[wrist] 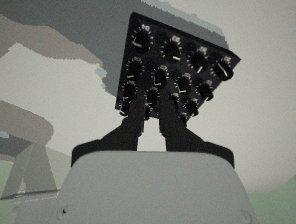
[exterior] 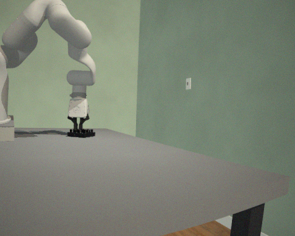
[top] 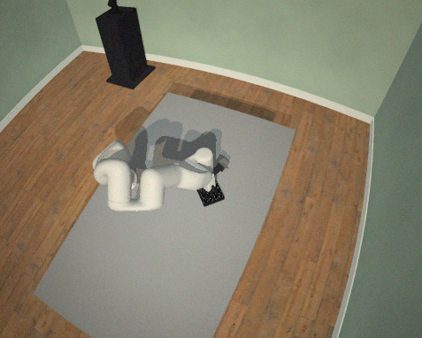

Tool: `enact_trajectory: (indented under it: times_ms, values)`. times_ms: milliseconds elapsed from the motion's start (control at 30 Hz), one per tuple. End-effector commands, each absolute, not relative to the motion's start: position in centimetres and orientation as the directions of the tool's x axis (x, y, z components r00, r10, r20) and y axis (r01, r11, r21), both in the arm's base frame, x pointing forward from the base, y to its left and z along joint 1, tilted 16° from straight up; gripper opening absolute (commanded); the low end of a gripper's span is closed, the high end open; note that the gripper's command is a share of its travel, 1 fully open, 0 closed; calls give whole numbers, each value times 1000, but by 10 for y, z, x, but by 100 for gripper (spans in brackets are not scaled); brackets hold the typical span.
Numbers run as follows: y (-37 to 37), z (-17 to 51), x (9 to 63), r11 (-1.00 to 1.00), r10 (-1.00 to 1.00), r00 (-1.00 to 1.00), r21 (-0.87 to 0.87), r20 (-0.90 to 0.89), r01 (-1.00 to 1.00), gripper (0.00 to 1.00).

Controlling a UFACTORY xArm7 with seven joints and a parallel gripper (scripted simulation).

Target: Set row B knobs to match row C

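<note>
The black knob box (top: 212, 195) (exterior: 80, 134) (wrist: 150, 27) stands on the grey table (top: 163, 265) (exterior: 145, 173), close to the arm's base. My gripper (top: 213, 182) (exterior: 78, 126) (wrist: 151, 98) points straight down onto it. In the wrist view its two dark fingers reach into the knob rows farthest from the camera, low in the picture, one on each side of a knob there. The fingers stand a little apart and are closed on the knob. White lines show on several knobs, but the printed names are too small to read. The knob between the fingers is in view.
The arm's white links (top: 132, 186) (exterior: 46, 28) hang over the table left of the box. The arm's base block (exterior: 0, 130) stands at the table's left. A tall black cabinet (top: 123, 44) stands on the floor in the far corner.
</note>
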State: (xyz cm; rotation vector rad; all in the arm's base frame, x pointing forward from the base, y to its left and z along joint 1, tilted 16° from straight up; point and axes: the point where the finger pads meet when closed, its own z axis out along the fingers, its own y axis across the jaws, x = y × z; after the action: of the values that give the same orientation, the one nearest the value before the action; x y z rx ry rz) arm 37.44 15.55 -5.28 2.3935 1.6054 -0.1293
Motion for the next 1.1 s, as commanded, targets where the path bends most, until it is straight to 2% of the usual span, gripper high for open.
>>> enact_trajectory:
  times_ms: [0,1067]
  values:
    - [157,-52,375,-357,898,386,164,-212,920,19]
    - [162,-32,374,-357,898,386,164,-212,920,19]
